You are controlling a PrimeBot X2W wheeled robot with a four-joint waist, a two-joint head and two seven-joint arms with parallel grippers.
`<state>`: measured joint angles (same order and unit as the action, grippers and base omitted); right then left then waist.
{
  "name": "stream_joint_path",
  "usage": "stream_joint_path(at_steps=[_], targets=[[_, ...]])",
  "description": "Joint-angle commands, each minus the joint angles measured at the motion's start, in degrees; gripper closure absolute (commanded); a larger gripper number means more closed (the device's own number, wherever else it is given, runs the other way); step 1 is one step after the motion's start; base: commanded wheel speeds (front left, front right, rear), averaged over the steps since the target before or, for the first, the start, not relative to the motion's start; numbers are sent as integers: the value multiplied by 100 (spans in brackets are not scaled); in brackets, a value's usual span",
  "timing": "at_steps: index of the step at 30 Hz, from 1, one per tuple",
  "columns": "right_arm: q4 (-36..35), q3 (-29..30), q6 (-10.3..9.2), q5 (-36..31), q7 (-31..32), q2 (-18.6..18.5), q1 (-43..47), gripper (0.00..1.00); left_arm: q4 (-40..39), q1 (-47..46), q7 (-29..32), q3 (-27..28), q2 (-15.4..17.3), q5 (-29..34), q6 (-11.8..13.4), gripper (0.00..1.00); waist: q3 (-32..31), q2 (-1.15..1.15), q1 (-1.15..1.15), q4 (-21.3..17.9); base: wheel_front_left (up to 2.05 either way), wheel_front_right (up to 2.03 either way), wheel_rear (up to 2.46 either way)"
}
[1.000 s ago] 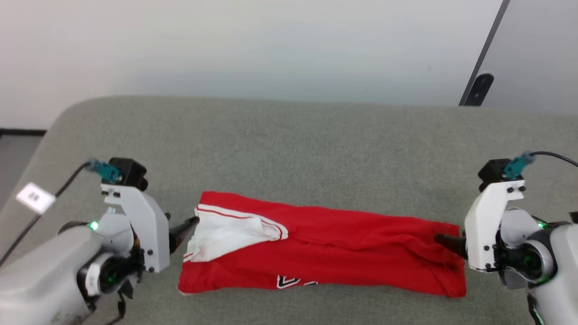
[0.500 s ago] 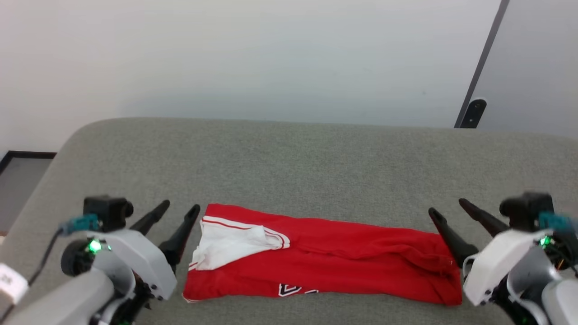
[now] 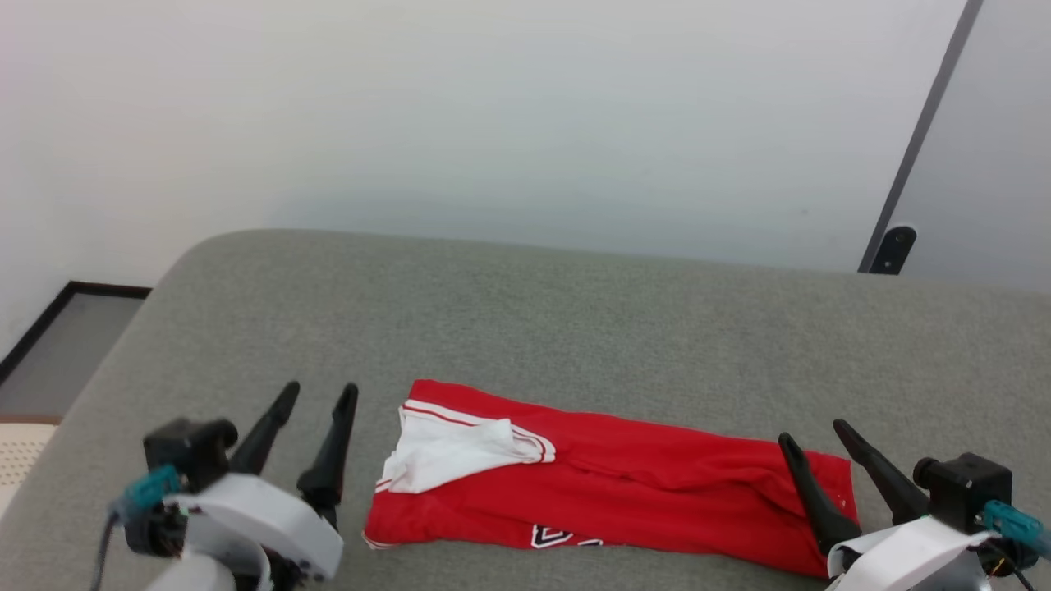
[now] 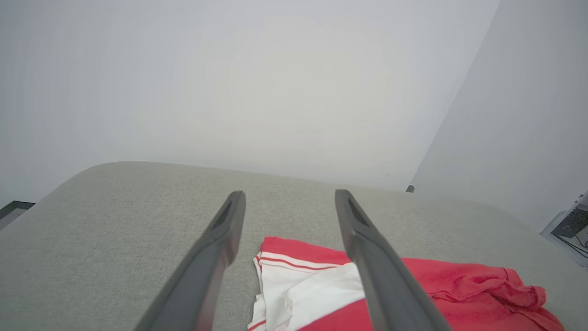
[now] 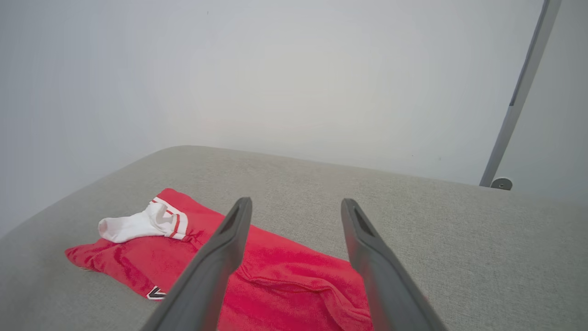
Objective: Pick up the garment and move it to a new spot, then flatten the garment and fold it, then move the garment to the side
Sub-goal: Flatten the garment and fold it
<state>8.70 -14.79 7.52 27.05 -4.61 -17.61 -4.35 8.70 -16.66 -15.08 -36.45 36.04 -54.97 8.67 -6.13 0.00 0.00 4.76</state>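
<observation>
Head view first: the garment [image 3: 640, 501] lies folded into a long red band across the near part of the grey padded surface [image 3: 575, 328], running left to right. A white sleeve [image 3: 460, 447] with striped trim sits on top at its left end, and a scrap of black-and-white print peeks out along the near edge.

And the left gripper [image 3: 321, 387] stands just beside that left end, apart from the cloth, its fingers spread wide with nothing between them. Over on the other side, the right gripper [image 3: 811, 431] is spread wide too and holds nothing. Its inner finger crosses in front of the red right edge, and I can't tell whether it touches.

Now for room. Behind the garment a broad stretch of grey runs back to the far edge, which meets the pale wall [image 3: 493, 123]. The far-left corner of the surface is rounded, with dark floor [image 3: 66, 345] beyond it. Off to the far right, a dark post [image 3: 928, 139] slants up the wall. From the right wrist, plenty of grey shows to the right of the garment's end as well.
</observation>
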Motion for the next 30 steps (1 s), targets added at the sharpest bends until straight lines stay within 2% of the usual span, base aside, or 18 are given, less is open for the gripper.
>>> stream_joint_path(at_steps=[1, 10, 14, 23, 30], targets=[[20, -27, -7, 9, -120, 41, 89, 0, -23, 273, -2, 282, -191, 259, -103, 0, -85, 0, 0, 76, 0, 0, 0], [149, -60, -6, -94, -471, 106, 254, 0, -299, 1115, -1, 1754, -1093, 1909, -357, 0, -116, 0, 0, 127, 0, 0, 0], [192, -63, -7, -104, -536, 194, 233, 0, -348, 1438, -3, 2184, -1439, 2590, -516, 0, -64, 0, 0, 52, 0, 0, 0], [379, 420, -6, -251, -460, 99, 142, 0, -252, 1605, -1, 2700, -1963, 3362, -1098, 0, 174, 0, 0, -458, 0, 0, 0], [462, 650, -6, -276, -148, 141, 114, 0, -108, 1417, -1, 3032, -2214, 3607, -1311, 0, 358, 0, 0, -679, 0, 0, 0]])
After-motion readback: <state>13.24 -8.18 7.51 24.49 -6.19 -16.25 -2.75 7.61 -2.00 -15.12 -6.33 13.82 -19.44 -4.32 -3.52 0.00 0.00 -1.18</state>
